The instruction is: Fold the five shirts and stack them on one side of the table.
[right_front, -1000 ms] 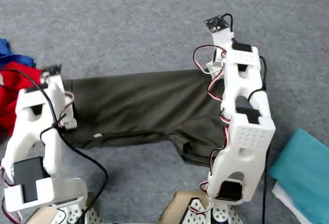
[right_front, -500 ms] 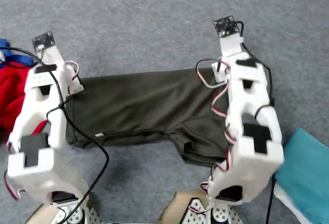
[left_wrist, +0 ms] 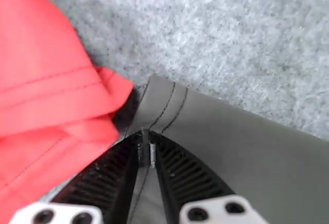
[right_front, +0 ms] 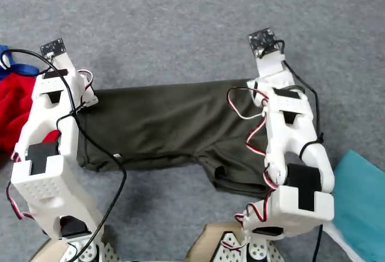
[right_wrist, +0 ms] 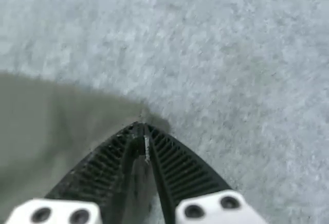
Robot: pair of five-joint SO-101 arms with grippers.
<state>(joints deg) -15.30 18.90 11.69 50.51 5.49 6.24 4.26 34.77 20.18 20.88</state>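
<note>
A dark olive shirt lies spread across the middle of the grey table. My left gripper is at its far left corner. In the left wrist view that gripper is shut and empty, resting on the stitched hem of the olive shirt. My right gripper is at the far right corner. In the right wrist view it is shut and empty, just over the edge of the olive shirt. A sleeve of the olive shirt bunches at the near right, beside the right arm.
A red shirt lies crumpled at the left edge, right beside the left gripper, with the red shirt touching the olive hem. Blue cloth lies behind it. A teal shirt rests on white cloth at the near right.
The left arm has stretched toward the far side of the table. The left gripper went from the shirt's left edge to its far left corner; the right moved slightly right along the far edge.
</note>
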